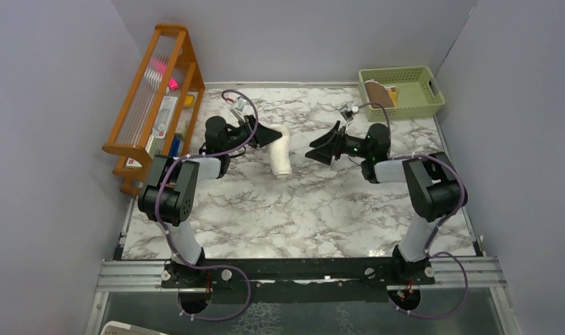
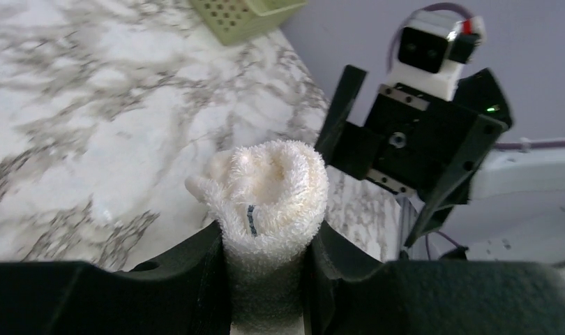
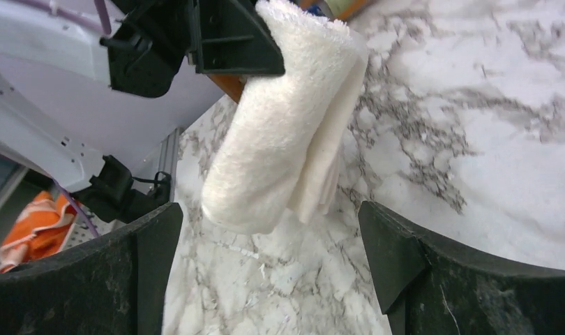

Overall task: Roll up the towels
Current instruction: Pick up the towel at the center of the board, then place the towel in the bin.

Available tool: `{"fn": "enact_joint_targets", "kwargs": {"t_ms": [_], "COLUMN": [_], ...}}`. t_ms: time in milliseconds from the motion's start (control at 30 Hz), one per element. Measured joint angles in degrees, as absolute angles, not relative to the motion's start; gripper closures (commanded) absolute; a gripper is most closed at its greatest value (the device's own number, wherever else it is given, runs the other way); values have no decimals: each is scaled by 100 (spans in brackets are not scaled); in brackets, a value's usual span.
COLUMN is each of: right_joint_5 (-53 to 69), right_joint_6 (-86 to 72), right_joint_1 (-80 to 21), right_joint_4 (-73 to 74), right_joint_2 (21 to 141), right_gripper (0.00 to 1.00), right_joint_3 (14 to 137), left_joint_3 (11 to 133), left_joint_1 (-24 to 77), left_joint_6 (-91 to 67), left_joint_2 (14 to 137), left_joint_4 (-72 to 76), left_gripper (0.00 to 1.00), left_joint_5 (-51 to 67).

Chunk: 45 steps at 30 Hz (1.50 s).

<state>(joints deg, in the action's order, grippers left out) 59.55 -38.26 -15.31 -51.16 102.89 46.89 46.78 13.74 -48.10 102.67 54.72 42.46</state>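
Note:
The cream towel (image 1: 281, 155) is a tight roll hanging above the marble table top (image 1: 300, 209), slanting down toward the near side. My left gripper (image 1: 276, 134) is shut on its upper end. In the left wrist view the roll's fluffy end (image 2: 269, 188) sticks out between the jaws of my left gripper (image 2: 266, 279). My right gripper (image 1: 320, 143) stands open just right of the roll, not touching it. In the right wrist view the towel (image 3: 280, 132) hangs ahead of my right gripper (image 3: 269, 258), whose wide-apart jaws hold nothing. The brown towel (image 1: 379, 94) lies in the basket.
A green plastic basket (image 1: 426, 98) sits at the back right corner. A wooden rack (image 1: 157, 98) with small items stands along the left wall. Grey walls close in the table on three sides.

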Motion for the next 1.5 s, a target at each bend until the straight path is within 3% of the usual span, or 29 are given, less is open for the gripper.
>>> {"fn": "enact_joint_targets", "kwargs": {"t_ms": [133, 233, 667, 900, 1033, 1500], "right_joint_5": [5975, 6119, 6648, 6879, 7011, 7279], "right_joint_6": [-4539, -4803, -5037, -5098, -5231, -6128], "right_joint_1": [-1577, -1592, -1660, -2034, -2169, -2506], "right_joint_4": [-7485, -8084, -8191, -8197, -8200, -8206], "right_joint_2": [10864, 11205, 10984, 10890, 10890, 10886], "right_gripper": [0, 0, 0, 0, 0, 0], "right_joint_3": [4239, 4331, 4657, 5223, 5629, 5872], "left_joint_3": [5282, 5774, 6611, 6914, 6932, 7131], "left_joint_1": [1356, 1356, 1402, 1490, 1590, 1581], "left_joint_6": [-4932, -5153, -6058, -8283, -8901, -8919], "left_joint_2": [10267, 10263, 9948, 10562, 10849, 10916], "left_joint_4": [5472, 5470, 5841, 8211, 8628, 8639], "left_gripper": [69, 68, 65, 69, 69, 73], "left_joint_5": [5330, 6149, 7430, 7430, 7430, 7413]}}
